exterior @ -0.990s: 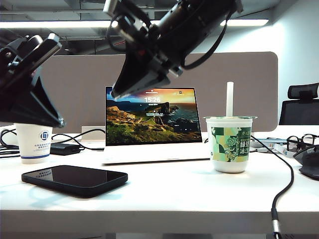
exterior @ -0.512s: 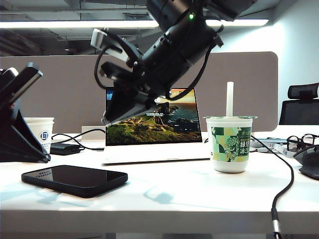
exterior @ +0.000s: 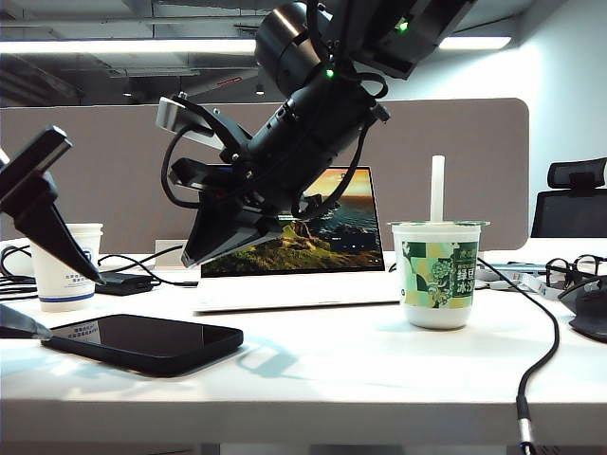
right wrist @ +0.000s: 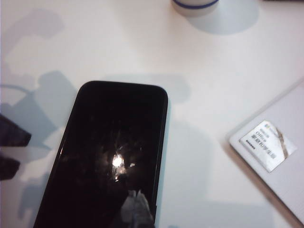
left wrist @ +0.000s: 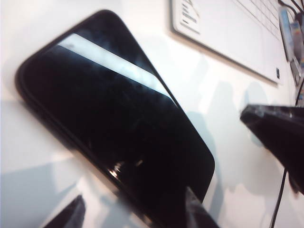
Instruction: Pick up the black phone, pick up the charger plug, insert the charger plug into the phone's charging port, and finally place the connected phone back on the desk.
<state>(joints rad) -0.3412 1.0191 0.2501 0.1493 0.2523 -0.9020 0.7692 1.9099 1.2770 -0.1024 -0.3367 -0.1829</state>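
We see the flat glossy black phone (exterior: 142,342) lying on the white desk (exterior: 360,379). Our left gripper (exterior: 24,284) straddles its end, jaws spread; our right gripper (exterior: 190,258), clenched and empty, hovers above. The two arms might collide over the phone.

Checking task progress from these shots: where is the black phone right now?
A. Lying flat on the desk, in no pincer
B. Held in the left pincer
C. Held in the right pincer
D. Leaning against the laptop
A: the phone lies flat on the desk, with the open left pincer at its end and the shut right pincer above it.
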